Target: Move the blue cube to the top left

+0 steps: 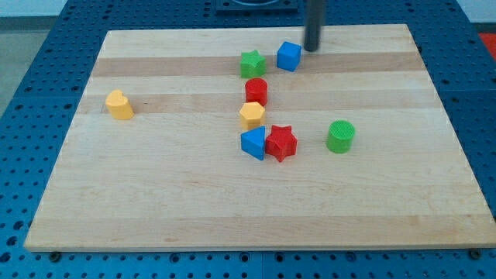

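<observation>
Your table [155, 201] is a pale wooden board on a blue perforated bench [31, 46].

Nearest the view's bottom sits a cluster just right of centre: a blue triangular block [253, 143] touching a red star block [281, 142] on its right. A green cylinder [340, 136] stands apart, further to the view's right. Directly above the blue triangular block, a yellow hexagonal block [252, 115] sits just clear of it or touching; the gap cannot be resolved. A yellow block [119, 105], rounded at one end, stands alone, well apart at the view's left.

Next up the line is a red cylinder [256, 91], then a green star block [252, 63].

The blue cube [289, 56] lies near the view's top, slightly right of centre, just beside the green star block's right. It has no long axis; it sits turned only slightly, one face toward the view's bottom.

Your end effector is a plain dark rod with nothing to open and nothing held. Its tip [311, 49] rests at the cube's upper right, just beside it; contact cannot be confirmed.
</observation>
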Action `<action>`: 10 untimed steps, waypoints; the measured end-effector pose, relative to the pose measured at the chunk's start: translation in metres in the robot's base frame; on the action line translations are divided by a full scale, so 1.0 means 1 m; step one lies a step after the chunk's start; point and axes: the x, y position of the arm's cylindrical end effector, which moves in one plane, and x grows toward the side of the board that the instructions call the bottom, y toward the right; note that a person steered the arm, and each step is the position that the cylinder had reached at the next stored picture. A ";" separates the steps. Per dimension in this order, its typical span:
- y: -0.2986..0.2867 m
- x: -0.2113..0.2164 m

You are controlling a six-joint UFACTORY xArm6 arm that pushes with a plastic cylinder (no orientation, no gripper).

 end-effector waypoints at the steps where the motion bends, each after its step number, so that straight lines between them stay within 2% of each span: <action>1: 0.003 0.000; 2: 0.007 0.044; 4: -0.037 0.035; 7: -0.099 -0.006; 10: -0.163 -0.012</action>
